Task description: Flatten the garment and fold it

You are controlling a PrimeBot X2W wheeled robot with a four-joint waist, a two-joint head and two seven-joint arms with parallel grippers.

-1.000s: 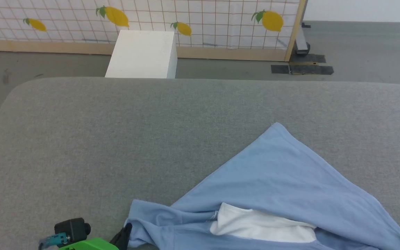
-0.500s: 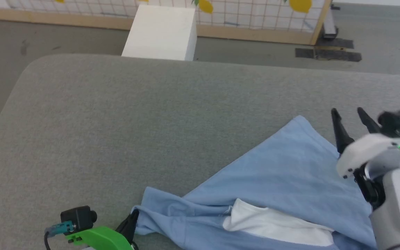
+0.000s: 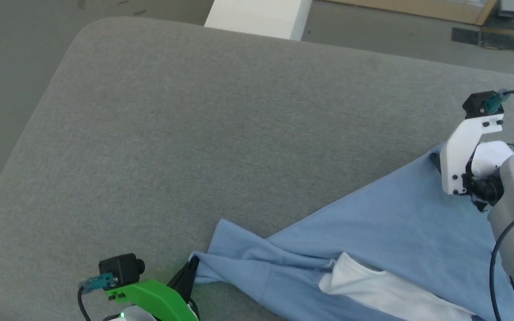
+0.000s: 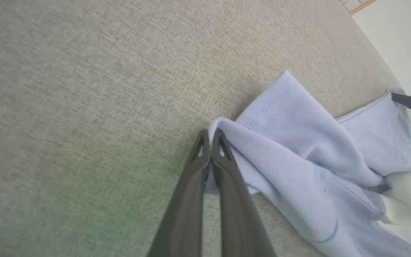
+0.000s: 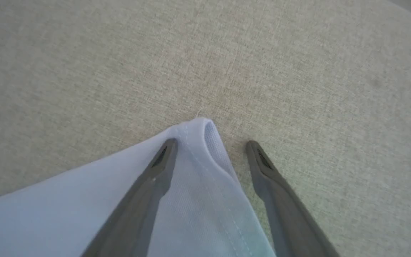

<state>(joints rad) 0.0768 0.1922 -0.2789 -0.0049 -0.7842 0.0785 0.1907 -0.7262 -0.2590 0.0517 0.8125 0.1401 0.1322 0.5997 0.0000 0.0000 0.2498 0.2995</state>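
The garment [image 3: 373, 223], a light blue T-shirt with a white patch [image 3: 386, 294], lies crumpled on the grey padded surface at the lower right of the head view. My left gripper [image 3: 189, 269] is at its left edge. In the left wrist view the left gripper [image 4: 211, 137] is shut on a fold of the garment [image 4: 298, 150]. My right gripper [image 3: 436, 159] is over the garment's far corner. In the right wrist view the right gripper [image 5: 211, 144] is open, one finger lying on the garment [image 5: 191, 200] and the other on bare surface beside the corner.
The grey padded surface [image 3: 194, 133] spreads wide to the left and far side, with a rounded corner at the upper left. Beyond its far edge a white box [image 3: 261, 18] stands on the grey floor [image 3: 16, 67].
The head camera has tilted down. My right gripper came into view and moved forward and down to the garment's far corner, staying open. The left gripper keeps its hold on the garment's edge.
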